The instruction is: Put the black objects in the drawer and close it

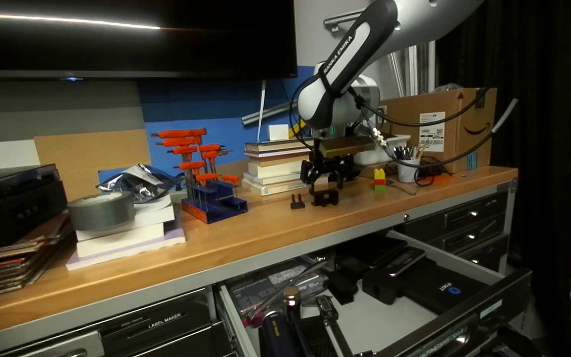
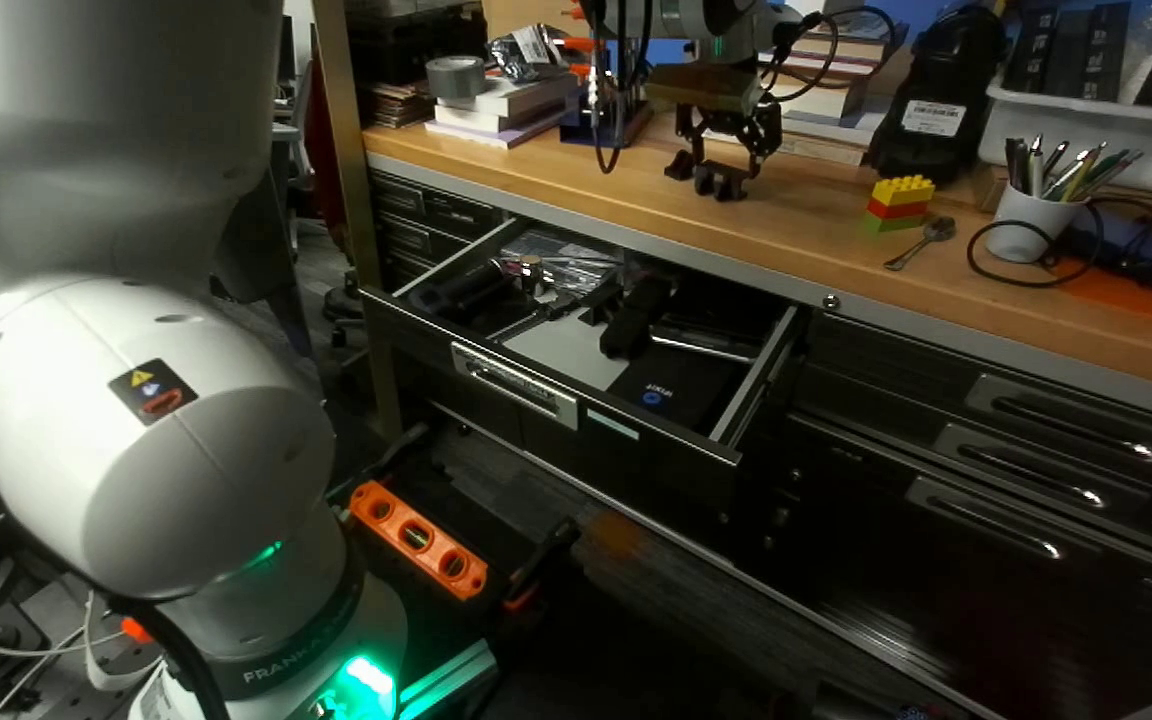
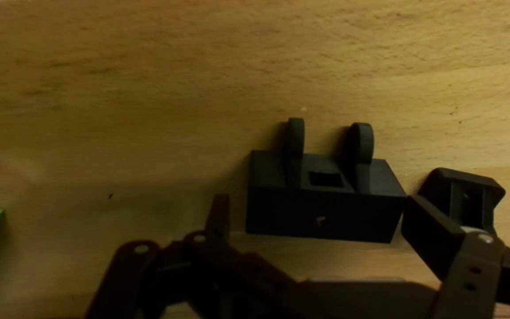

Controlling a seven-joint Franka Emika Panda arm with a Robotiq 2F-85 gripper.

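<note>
At the gripper (image 3: 314, 199): stands spread wide, grips nothing. Hangs low over the surface (image 1: 355, 203), pointing down. On the pronged black block (image 3: 326, 201): rests on the surface between the fingers (image 3: 218, 217) as seen from the wrist, with long axis running from one finger to the other. Needs, as judged, nearly the whole spread if taken end to end. Leaves a thin strip of surface at the finger toward the toy bricks (image 2: 901, 205), yet overlaps the opposite finger (image 3: 434, 237) in that view (cannot tell whether touching). Probably calls for a slight shift away from the bricks. On the smaller black piece (image 1: 297, 202): lies just beside the block, away from the bricks, partly hidden behind that opposite finger in the wrist view. Risks, as judged, a knock from it. At the drawer (image 2: 561, 350): stands pulled out and part-filled in both exterior views, lower down, out past the surface's front edge. Awaits, by judgement, both pieces before closing.
</note>
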